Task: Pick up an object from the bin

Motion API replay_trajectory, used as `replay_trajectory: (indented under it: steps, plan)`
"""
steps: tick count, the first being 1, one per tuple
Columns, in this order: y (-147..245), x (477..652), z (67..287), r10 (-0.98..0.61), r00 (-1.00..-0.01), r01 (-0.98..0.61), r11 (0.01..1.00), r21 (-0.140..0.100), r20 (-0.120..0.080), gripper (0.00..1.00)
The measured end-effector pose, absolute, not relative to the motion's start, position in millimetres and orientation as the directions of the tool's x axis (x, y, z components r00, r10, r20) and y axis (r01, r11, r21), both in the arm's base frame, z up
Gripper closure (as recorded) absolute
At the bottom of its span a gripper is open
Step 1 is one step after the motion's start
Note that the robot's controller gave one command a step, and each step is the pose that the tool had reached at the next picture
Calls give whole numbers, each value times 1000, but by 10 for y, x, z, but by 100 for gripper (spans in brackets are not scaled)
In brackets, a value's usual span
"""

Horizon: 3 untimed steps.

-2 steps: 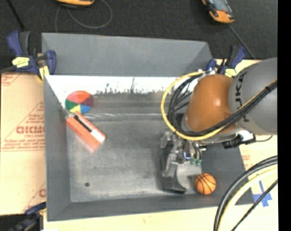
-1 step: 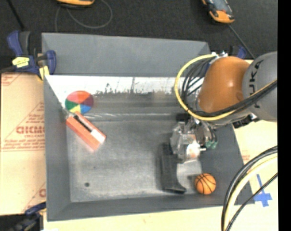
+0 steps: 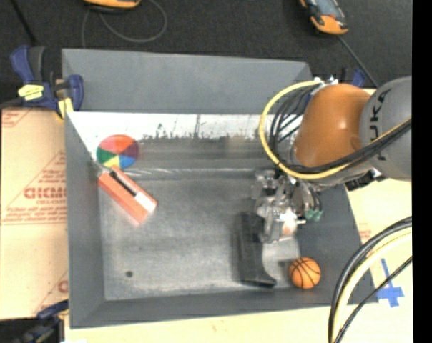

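Item: dark grey rectangular block (image 3: 250,252), located just beside the jaws, whose state cannot be told. Small orange ball (image 3: 305,272) is placed near this block; multicoloured round disc (image 3: 118,151) and orange-pink box (image 3: 126,194) are well apart from it.

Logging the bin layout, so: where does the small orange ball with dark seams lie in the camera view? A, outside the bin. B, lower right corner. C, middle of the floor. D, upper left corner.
B: the small orange ball sits in the grey metal bin's lower right corner, just right of the black oblong block, below the gripper.
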<state>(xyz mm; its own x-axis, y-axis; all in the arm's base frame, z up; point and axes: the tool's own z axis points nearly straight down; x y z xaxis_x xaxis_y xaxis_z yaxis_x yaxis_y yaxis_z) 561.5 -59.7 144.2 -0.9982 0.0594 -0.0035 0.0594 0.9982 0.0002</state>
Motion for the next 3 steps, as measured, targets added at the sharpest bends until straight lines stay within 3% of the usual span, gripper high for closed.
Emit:
replay_trajectory:
  steps: [1,2,3]
  plan:
    - [-597,5615,1442,60,-998,60,998,0,-4,0]
    - [-755,5623,1029,115,-993,114,993,8,-20,0]
    - [-793,5668,845,170,-985,170,985,12,-5,0]
